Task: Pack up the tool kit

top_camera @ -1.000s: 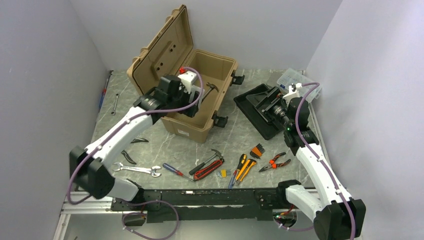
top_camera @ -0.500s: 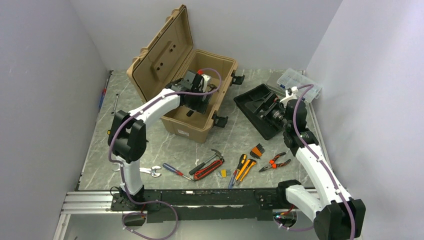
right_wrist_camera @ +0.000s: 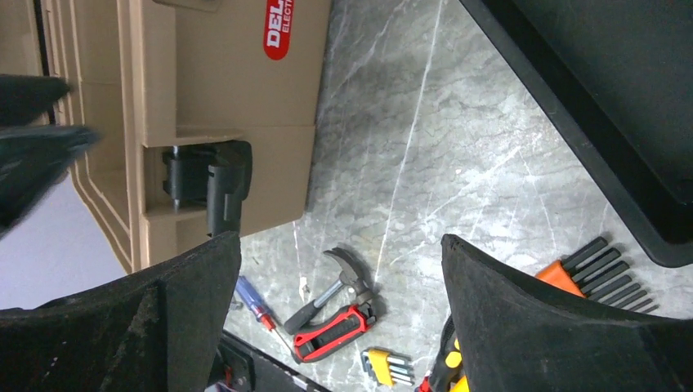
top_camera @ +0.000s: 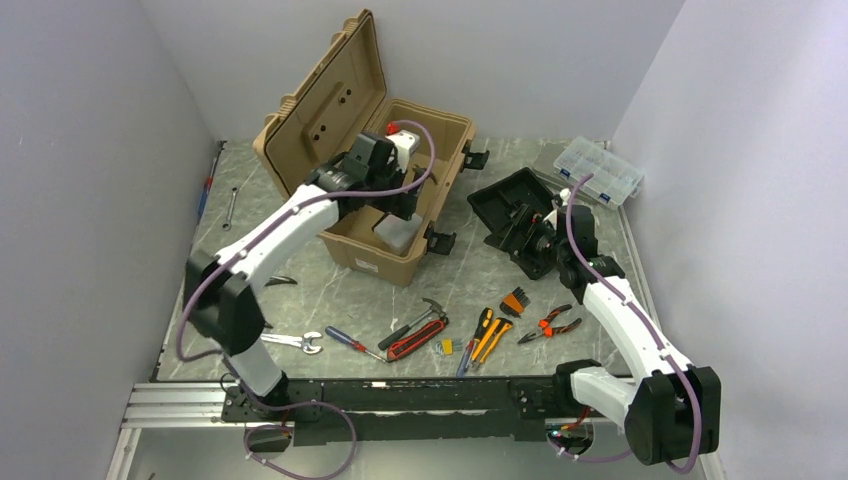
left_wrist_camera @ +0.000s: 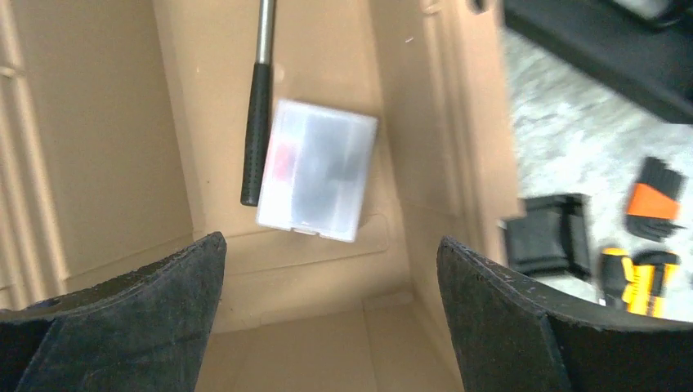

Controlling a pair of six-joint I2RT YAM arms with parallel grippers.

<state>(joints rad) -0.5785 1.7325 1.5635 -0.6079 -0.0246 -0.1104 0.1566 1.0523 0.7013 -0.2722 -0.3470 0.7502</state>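
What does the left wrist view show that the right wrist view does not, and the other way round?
Only the left wrist view: the inside of the toolbox, where a black-handled hammer and a small clear case lie side by side. Only the right wrist view: the toolbox's red label, a claw hammer and a screwdriver on the table. Both: the toolbox, the orange hex key set and the black tray.

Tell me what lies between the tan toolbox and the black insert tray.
Nothing but bare marble table, clearest in the right wrist view. The toolbox only pokes its own black latch into that gap; the insert tray sits apart.
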